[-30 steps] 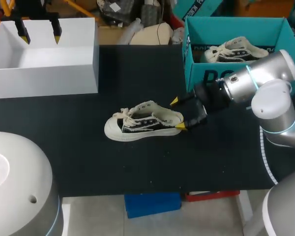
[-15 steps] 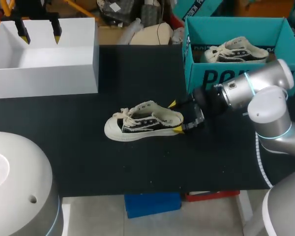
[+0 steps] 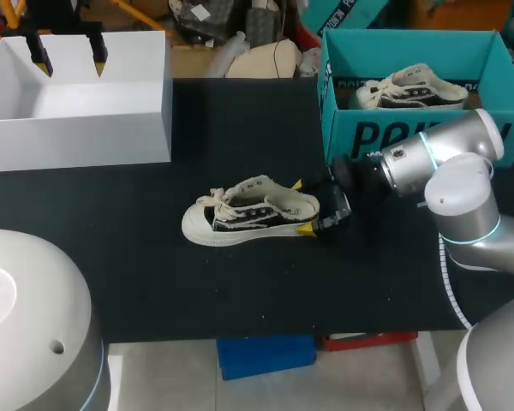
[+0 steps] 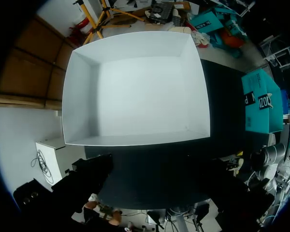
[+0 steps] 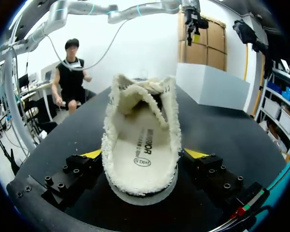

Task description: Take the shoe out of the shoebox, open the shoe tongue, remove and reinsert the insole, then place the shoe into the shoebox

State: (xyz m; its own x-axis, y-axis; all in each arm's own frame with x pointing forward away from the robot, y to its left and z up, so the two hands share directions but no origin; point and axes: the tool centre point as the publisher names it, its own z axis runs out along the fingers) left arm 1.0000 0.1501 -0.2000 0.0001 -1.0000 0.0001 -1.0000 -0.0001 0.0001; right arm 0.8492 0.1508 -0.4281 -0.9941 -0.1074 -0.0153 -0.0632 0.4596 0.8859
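A cream and black canvas shoe [image 3: 240, 214] lies on its sole in the middle of the black table [image 3: 154, 282], toe to the left. My right gripper [image 3: 301, 206] is open, its yellow tips on either side of the heel. In the right wrist view the shoe [image 5: 142, 111] sits between the spread fingers [image 5: 89, 157], and its cream insole [image 5: 144, 145] shows inside. The teal shoebox [image 3: 368, 133] stands at the back right and holds a second shoe [image 3: 415, 87]. My left gripper [image 3: 68, 56] hangs open over the white box.
A white open box [image 3: 77, 128] stands at the back left; in the left wrist view its bare inside [image 4: 135, 82] fills the space ahead of the fingers. The right arm's grey elbow [image 3: 458, 184] lies in front of the teal box.
My right gripper has come down a little and edged left, its open fingers straddling the shoe's heel. The shoe and the left arm have stayed put.
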